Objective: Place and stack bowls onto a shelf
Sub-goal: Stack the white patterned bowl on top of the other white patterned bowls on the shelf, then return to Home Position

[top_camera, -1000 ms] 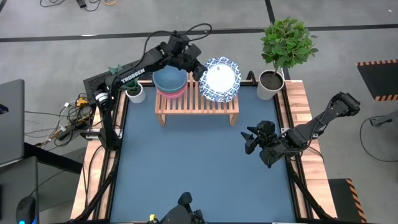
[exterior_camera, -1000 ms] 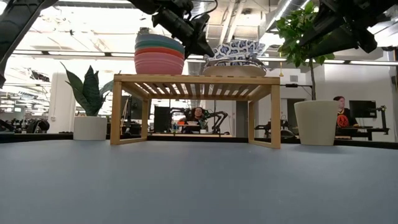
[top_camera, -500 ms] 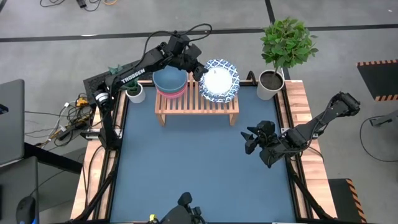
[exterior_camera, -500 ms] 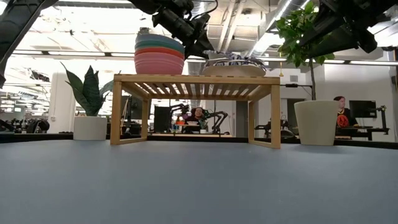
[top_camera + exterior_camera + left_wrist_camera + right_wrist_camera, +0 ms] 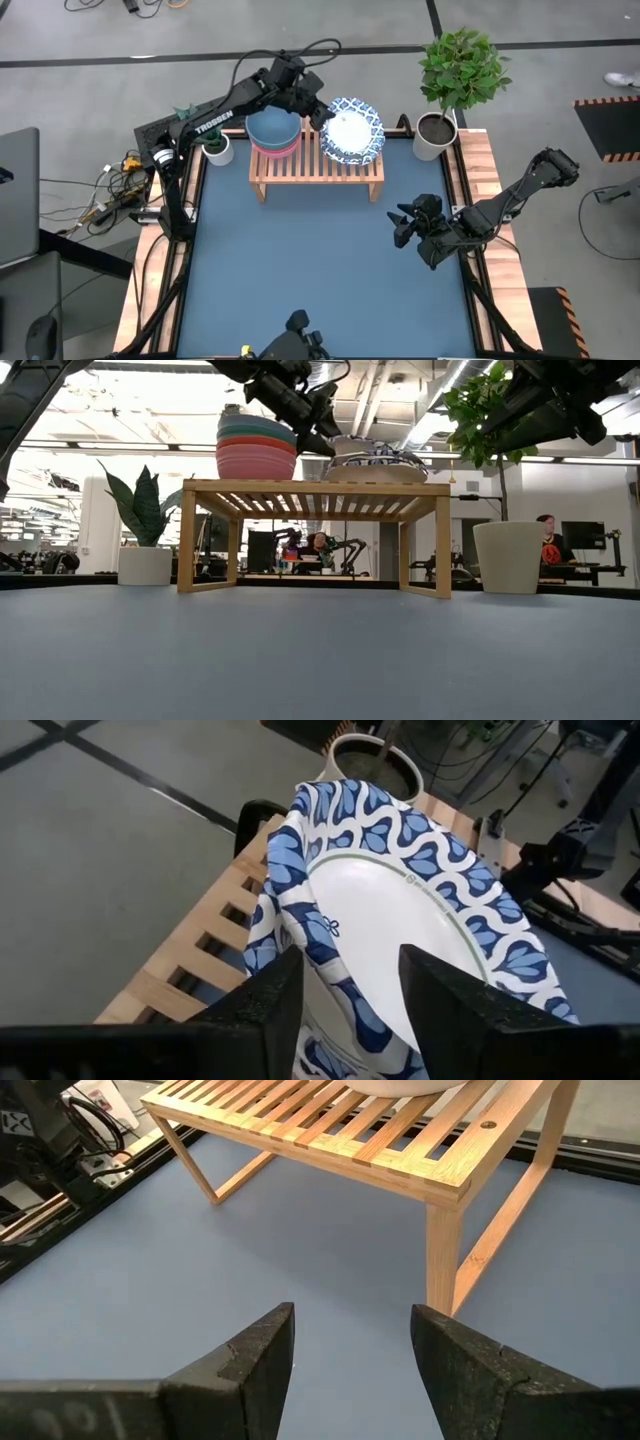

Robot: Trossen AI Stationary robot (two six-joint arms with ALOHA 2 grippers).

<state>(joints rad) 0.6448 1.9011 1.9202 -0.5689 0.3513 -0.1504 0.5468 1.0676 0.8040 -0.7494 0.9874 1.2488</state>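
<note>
Two patterned bowls [image 5: 352,128] sit stacked at the shelf's [image 5: 316,165] right end, and we judge them stiff, breakable, best pinched at the rim, which the left gripper's [image 5: 318,113] part-open jaws straddle.

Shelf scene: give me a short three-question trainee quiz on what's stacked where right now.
1. True or false: the teal bowl sits on top of the pink bowl on the shelf.
2. Which end effector is at the patterned bowls? A) left B) right
3. Fill in: the right end effector hovers over the blue ____.

Key: 1 true. 2 A, the left end effector, fingers either side of the rim. 3 tabletop.
</note>
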